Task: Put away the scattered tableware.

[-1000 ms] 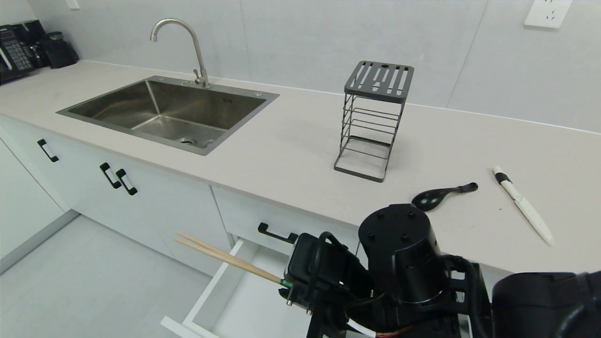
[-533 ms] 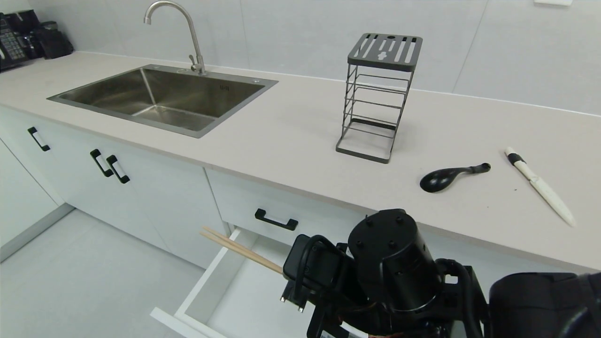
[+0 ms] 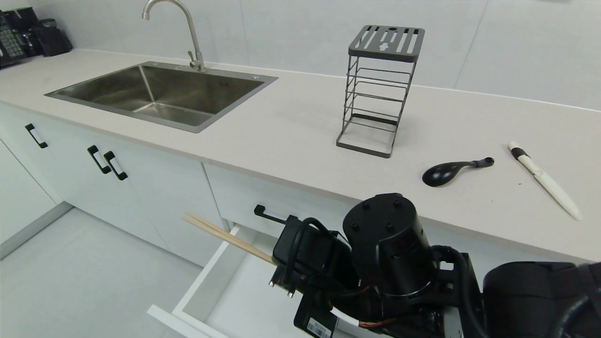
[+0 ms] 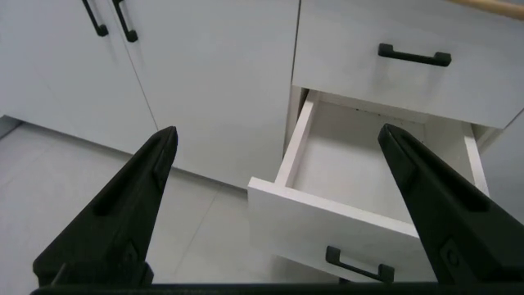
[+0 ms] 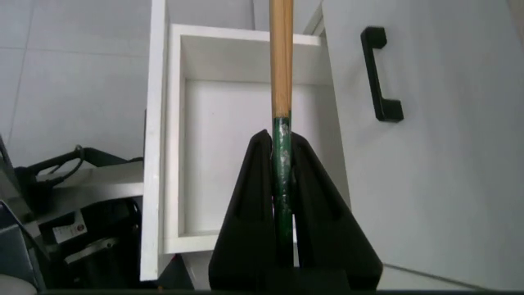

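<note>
Wooden chopsticks (image 5: 281,57) clamped in the right gripper (image 5: 282,146) over the open drawer (image 5: 157,123); left gripper (image 4: 277,138) gapes wide.

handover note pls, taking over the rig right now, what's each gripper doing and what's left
Right gripper: shut on the chopsticks, clamped at their green end, held over the open drawer below the countertop.
Left gripper: open, empty, in front of the same drawer.
On the countertop: black spoon and white knife, lying to the right of the wire rack.
Done: drawer open, chopsticks picked up.
Left: release the chopsticks, probably into the drawer, then put away the spoon and the knife.
</note>
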You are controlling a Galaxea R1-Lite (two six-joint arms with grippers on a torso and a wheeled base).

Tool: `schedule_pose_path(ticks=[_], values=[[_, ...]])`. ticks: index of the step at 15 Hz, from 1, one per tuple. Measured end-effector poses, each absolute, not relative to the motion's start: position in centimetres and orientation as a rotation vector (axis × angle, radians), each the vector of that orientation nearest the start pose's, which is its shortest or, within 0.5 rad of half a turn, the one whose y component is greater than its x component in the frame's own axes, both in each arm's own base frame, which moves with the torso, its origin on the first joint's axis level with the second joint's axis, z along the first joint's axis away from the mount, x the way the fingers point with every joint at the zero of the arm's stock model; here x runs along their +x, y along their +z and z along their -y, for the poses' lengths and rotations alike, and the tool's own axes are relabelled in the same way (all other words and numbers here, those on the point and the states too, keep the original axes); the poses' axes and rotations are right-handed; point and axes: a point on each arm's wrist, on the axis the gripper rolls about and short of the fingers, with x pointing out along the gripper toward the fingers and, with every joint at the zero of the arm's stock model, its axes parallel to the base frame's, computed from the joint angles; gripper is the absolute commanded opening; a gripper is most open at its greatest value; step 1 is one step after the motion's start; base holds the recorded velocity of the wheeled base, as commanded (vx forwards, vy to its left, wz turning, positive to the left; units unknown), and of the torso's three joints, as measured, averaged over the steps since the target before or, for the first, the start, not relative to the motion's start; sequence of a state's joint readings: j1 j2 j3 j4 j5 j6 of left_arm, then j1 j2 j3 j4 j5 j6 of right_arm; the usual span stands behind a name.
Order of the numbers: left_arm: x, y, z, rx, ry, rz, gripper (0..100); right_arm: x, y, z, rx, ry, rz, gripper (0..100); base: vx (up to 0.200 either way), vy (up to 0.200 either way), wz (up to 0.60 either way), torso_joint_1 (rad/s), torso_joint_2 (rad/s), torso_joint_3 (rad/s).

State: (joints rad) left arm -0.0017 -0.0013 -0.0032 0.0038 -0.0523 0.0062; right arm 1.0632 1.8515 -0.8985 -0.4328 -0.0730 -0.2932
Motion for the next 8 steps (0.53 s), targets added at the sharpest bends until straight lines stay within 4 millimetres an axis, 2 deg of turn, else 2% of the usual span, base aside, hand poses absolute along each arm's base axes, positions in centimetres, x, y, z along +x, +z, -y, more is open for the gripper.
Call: schedule_pose_path(ticks=[8], values=[[-2.31,7.57,0.11,0.006,-0.054,-0.001,100,16.43,14.07,-29.94,-0.549,1.045,-0.302,0,0.000,0.000,0.00,-0.241,0.40,0.174]])
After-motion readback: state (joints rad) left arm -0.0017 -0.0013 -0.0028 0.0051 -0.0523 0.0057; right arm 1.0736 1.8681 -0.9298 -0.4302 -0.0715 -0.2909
